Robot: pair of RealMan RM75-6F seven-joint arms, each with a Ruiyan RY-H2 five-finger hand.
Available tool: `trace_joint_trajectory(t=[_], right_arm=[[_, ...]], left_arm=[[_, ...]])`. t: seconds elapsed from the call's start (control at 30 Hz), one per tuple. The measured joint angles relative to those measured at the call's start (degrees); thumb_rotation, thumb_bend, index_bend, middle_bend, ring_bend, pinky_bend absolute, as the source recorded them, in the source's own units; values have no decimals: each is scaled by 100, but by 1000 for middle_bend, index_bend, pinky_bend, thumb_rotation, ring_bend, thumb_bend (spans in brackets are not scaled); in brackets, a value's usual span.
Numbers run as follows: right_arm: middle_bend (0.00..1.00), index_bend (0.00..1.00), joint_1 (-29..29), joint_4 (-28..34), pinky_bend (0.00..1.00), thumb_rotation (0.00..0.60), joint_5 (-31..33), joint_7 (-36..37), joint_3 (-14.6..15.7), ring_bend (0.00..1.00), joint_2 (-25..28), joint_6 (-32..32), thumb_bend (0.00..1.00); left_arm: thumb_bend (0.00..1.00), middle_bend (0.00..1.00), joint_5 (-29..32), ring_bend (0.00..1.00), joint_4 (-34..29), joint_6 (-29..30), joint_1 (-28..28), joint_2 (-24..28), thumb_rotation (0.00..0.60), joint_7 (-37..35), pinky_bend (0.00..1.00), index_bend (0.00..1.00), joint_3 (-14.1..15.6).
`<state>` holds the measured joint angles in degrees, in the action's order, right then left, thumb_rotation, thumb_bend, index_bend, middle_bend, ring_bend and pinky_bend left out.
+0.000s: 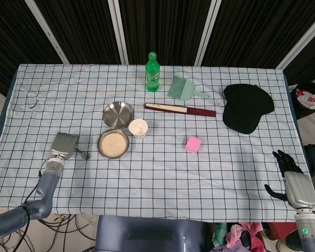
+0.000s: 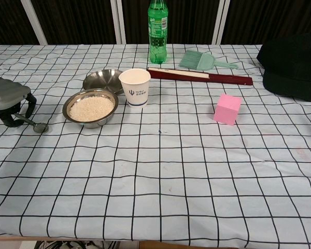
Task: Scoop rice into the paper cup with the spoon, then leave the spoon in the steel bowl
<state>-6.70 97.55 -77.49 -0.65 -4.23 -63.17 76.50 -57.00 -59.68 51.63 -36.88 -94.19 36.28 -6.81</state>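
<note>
The right hand (image 1: pixel 290 176) hovers over the near right corner of the counter (image 1: pixel 210 173), fingers spread and holding nothing, well apart from everything else. At the near left the left hand (image 2: pixel 8 101) rests on the checked cloth with its fingers curled around the handle of the spoon (image 2: pixel 35 124); the small round spoon bowl lies on the cloth just left of the rice bowl (image 2: pixel 90 107), apart from its rim. That steel bowl holds a level heap of white rice. Just right of it and slightly behind stands the paper cup (image 2: pixel 135 86), upright, white with a small blue mark, apparently without rice. Behind the rice bowl, touching or nearly touching it, the second steel bowl (image 2: pixel 103 79) sits with nothing in it. A pink cube (image 2: pixel 227 109) stands to the right in open cloth. Farther back lie a long dark red folded fan (image 2: pixel 199 75), a green brush (image 2: pixel 202 60) and a black cap (image 2: pixel 293 65), with a green bottle (image 2: pixel 157 31) upright at the far edge.
</note>
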Motion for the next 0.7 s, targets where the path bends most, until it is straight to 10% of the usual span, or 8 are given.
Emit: trace_joint_trajectory(t=[0.7], right_arm=[[0, 0, 10, 5, 199, 600, -13, 26, 6, 0, 11, 9, 218]], left_arm=[[372, 1000, 24, 1000, 9, 15, 5, -15, 600, -17, 997, 564, 13]])
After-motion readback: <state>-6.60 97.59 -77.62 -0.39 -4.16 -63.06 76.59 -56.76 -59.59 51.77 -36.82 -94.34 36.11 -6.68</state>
